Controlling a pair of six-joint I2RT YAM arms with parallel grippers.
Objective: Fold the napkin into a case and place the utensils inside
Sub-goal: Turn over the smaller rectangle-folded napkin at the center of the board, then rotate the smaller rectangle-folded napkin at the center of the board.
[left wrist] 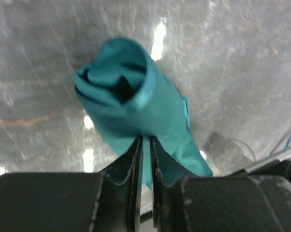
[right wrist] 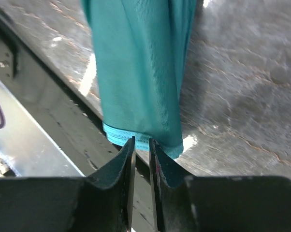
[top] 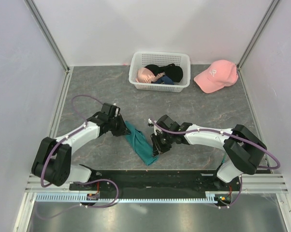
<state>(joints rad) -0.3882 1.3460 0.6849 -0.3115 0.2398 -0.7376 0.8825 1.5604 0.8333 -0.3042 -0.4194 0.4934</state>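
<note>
The teal-green napkin [top: 141, 143] is folded into a narrow layered strip, held between both grippers above the table. My left gripper [top: 123, 126] is shut on its far end; in the left wrist view the cloth [left wrist: 136, 104] bulges into an open roll above the gripper [left wrist: 145, 140]. My right gripper [top: 154, 151] is shut on the near hemmed end, and the right wrist view shows the strip [right wrist: 140, 72] stretching away from the gripper [right wrist: 141, 141]. The utensils are out of view.
A white lattice basket [top: 159, 71] with black and pink garments stands at the back. A pink cap [top: 216, 75] lies at the back right. The black base rail [top: 155, 179] runs close under the napkin's near end.
</note>
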